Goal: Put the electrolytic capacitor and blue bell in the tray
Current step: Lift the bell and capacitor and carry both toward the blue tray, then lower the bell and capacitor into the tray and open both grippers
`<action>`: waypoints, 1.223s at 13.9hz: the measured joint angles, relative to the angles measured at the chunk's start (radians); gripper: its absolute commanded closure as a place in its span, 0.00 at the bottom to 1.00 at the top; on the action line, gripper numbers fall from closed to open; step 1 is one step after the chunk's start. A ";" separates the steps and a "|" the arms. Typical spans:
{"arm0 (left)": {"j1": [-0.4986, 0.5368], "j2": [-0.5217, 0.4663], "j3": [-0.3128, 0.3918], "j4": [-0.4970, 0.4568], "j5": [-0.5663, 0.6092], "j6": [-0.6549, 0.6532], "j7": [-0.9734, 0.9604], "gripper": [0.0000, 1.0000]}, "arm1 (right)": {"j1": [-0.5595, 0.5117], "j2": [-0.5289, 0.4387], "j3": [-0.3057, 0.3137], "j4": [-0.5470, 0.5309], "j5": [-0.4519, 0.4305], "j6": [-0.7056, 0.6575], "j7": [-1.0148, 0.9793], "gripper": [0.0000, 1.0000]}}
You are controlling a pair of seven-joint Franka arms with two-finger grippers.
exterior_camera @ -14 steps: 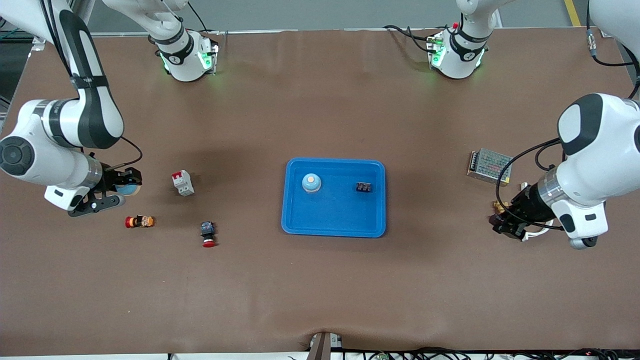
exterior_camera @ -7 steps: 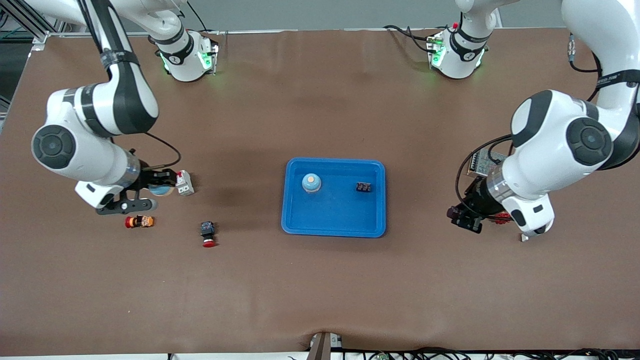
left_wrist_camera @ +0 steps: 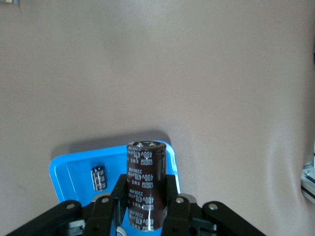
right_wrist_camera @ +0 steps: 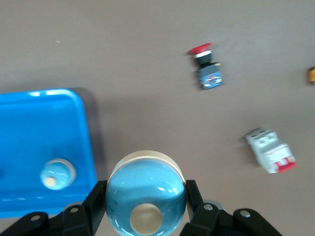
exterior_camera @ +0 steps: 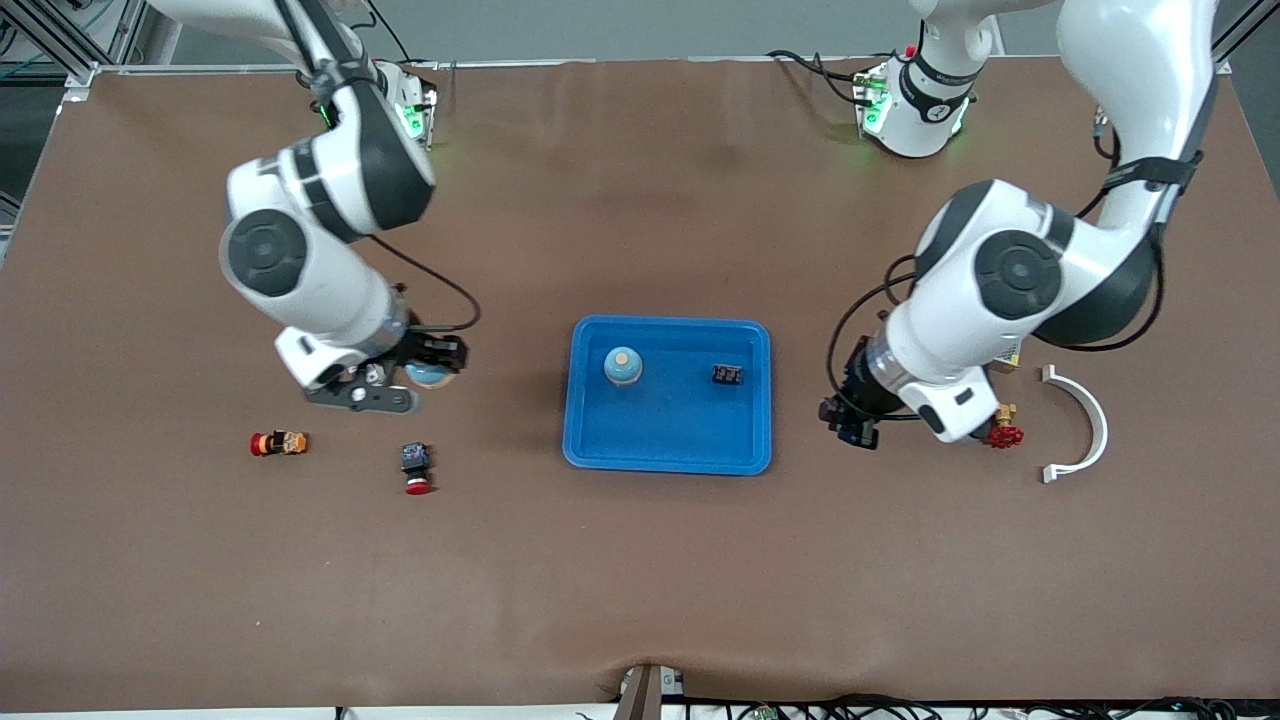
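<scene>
While aloft beside tray [exterior_camera: 668, 452]: capacitor [left_wrist_camera: 145, 184], bell [right_wrist_camera: 145, 193].

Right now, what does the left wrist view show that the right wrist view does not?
Only the left wrist view: the left gripper shut on the brown electrolytic capacitor. Only the right wrist view: the right gripper shut on the blue bell, the red push button, the white breaker. Both show the blue tray.
</scene>
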 measured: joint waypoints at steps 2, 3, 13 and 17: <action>-0.030 0.022 0.001 0.000 0.013 0.012 -0.075 1.00 | 0.054 0.046 0.000 0.014 0.000 0.067 0.096 0.44; -0.043 0.035 0.001 0.000 0.026 0.026 -0.112 1.00 | 0.077 0.072 -0.001 0.018 0.000 0.102 0.133 0.44; -0.159 0.154 0.002 0.000 0.200 0.128 -0.374 1.00 | 0.222 0.339 -0.004 0.170 -0.001 0.332 0.411 0.45; -0.208 0.208 0.004 -0.001 0.307 0.151 -0.453 1.00 | 0.229 0.391 -0.004 0.178 -0.001 0.389 0.422 0.45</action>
